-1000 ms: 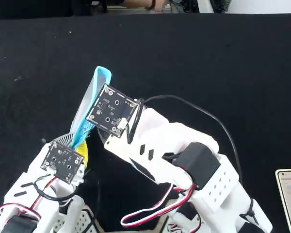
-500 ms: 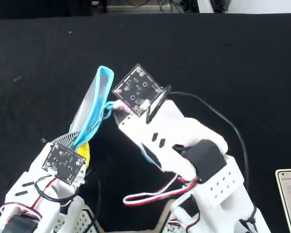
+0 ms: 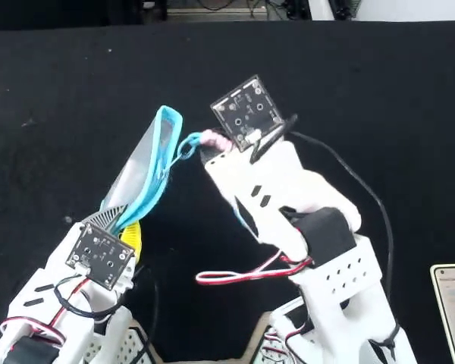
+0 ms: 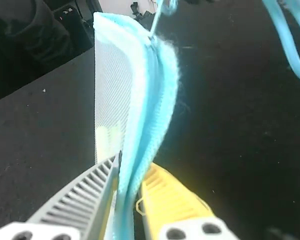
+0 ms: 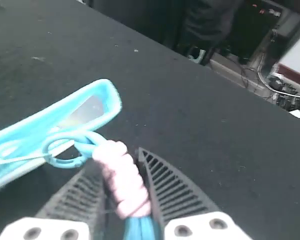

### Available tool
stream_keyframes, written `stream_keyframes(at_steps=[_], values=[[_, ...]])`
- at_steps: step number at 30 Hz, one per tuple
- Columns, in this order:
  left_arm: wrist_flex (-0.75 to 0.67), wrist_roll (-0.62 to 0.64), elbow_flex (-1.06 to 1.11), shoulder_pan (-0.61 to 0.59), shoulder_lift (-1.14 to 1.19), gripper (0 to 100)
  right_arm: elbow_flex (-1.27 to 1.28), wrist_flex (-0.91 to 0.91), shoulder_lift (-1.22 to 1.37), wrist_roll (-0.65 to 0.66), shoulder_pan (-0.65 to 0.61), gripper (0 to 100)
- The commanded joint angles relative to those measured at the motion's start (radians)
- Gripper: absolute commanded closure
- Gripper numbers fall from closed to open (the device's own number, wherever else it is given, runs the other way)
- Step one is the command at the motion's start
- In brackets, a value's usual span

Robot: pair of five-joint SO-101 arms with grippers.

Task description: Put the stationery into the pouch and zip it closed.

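- Blue mesh pouch (image 3: 146,171): held on edge above the black table (image 3: 364,83), toward its near left corner.
- Left gripper (image 4: 129,172): clamped on the pouch's near end.
- Right gripper (image 5: 119,157): closed on the pink zip pull (image 5: 121,185), by the pouch's far end.
- Step: zipping, probably late. Your next move calls for a steady pull along the zip line, with the left arm bracing.
- Hard to make out: the stationery inside, and how much zip remains open.
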Motion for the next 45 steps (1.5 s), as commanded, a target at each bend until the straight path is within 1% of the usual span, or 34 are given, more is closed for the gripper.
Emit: stream_keyframes(at_steps=[1, 5, 15, 25, 41, 43, 45], values=[[0.014, -0.003, -0.051, 0.002, 0.002, 97, -0.015, -0.078, 0.048, -0.012, 0.068, 98.8], [0.014, -0.003, -0.051, 0.005, 0.002, 97, -0.038, -0.120, 0.166, -0.017, 0.068, 98.8], [0.014, -0.003, -0.059, 0.008, 0.002, 97, -0.188, -0.118, 0.354, -0.015, 0.072, 98.8], [0.014, -0.003, -0.059, 0.010, 0.002, 97, -0.392, -0.118, 0.591, -0.017, 0.183, 98.8], [0.015, -0.003, -0.059, 0.010, 0.002, 97, -0.493, -0.115, 0.734, -0.017, 0.183, 98.8], [0.011, -0.003, -0.053, 0.010, 0.002, 97, -0.496, -0.054, 0.717, -0.017, 0.170, 98.8], [0.006, -0.003, -0.048, 0.010, 0.002, 97, -0.503, 0.023, 0.676, -0.017, 0.127, 98.6]])
